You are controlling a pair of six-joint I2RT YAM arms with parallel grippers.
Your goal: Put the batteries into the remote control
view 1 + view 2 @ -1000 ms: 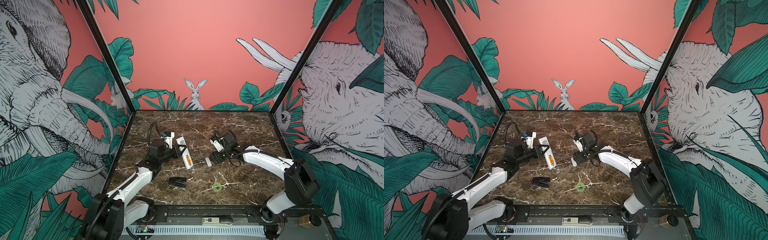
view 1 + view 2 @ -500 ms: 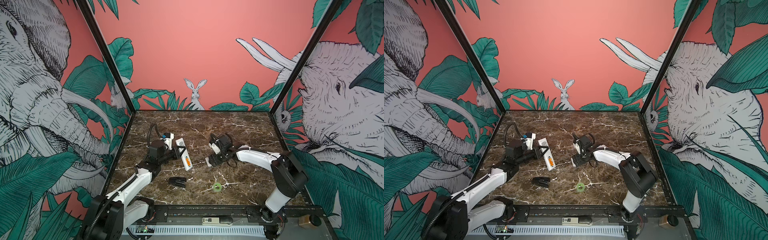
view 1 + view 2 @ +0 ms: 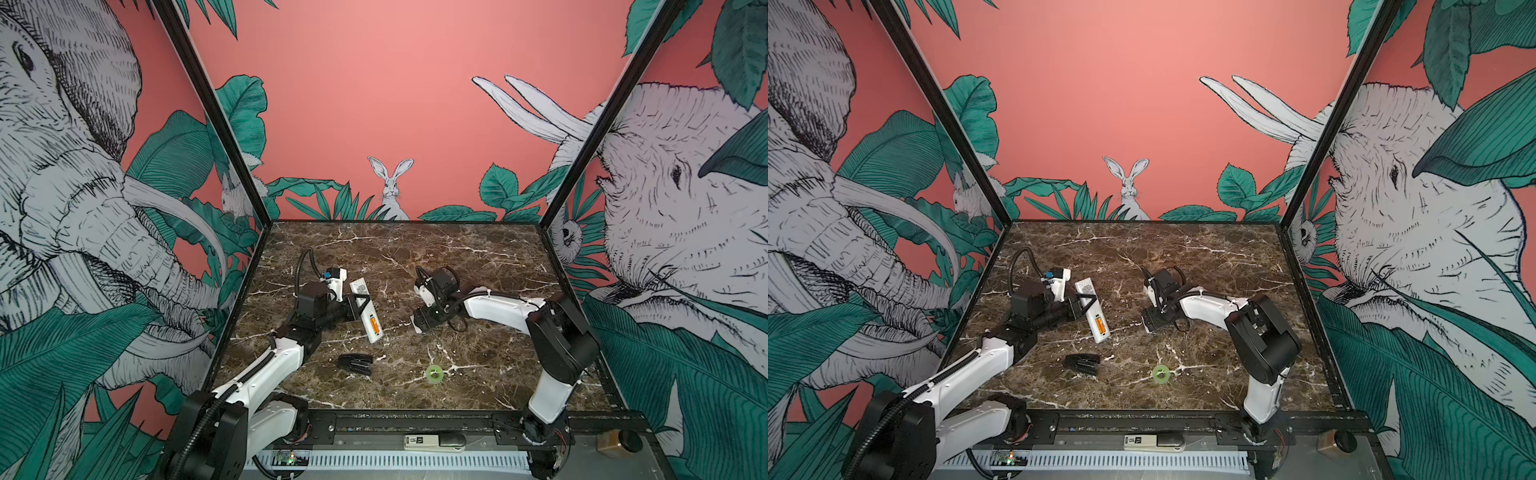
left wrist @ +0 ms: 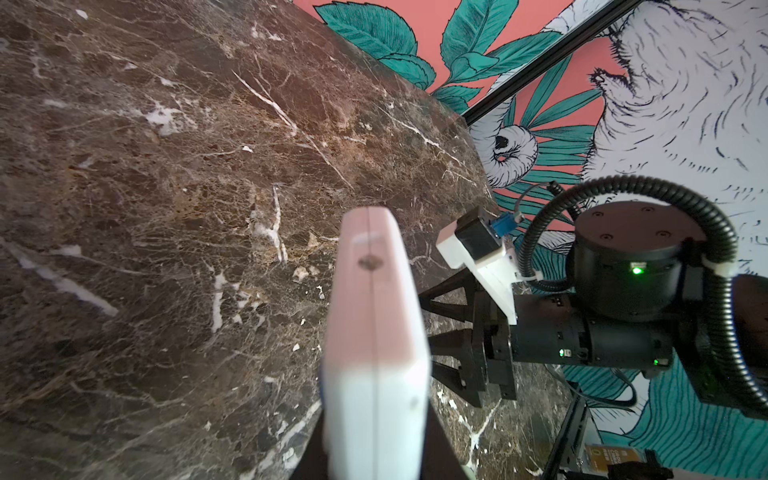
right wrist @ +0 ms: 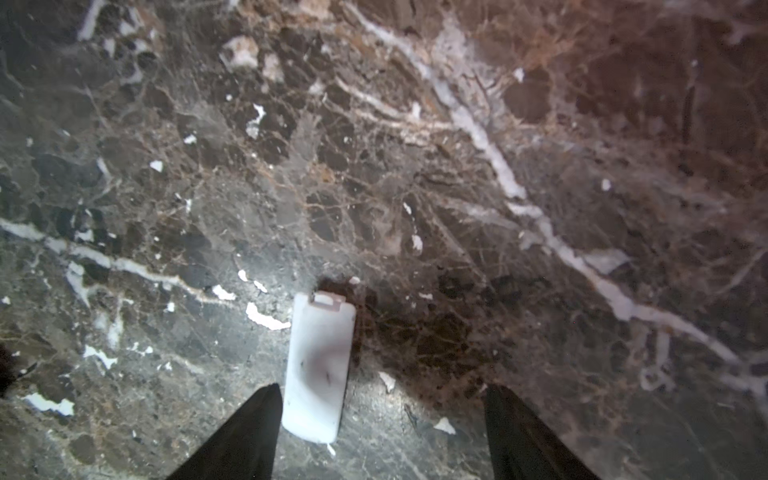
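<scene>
Remote control (image 3: 362,291) pinched tight in left tool (image 3: 360,302), batteries (image 3: 375,324) facing up; right tool (image 5: 382,388) gapes over cover (image 5: 319,365) near the remote.

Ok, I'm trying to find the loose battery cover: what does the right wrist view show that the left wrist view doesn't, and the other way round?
Only the right wrist view: the white battery cover lying flat on the marble tabletop, between the open right gripper's fingers, close beside one of them. Only the left wrist view: the white remote control seen edge-on, clamped in the shut left gripper. Both: the tabletop and the right gripper, in the left wrist view seen from outside.
</scene>
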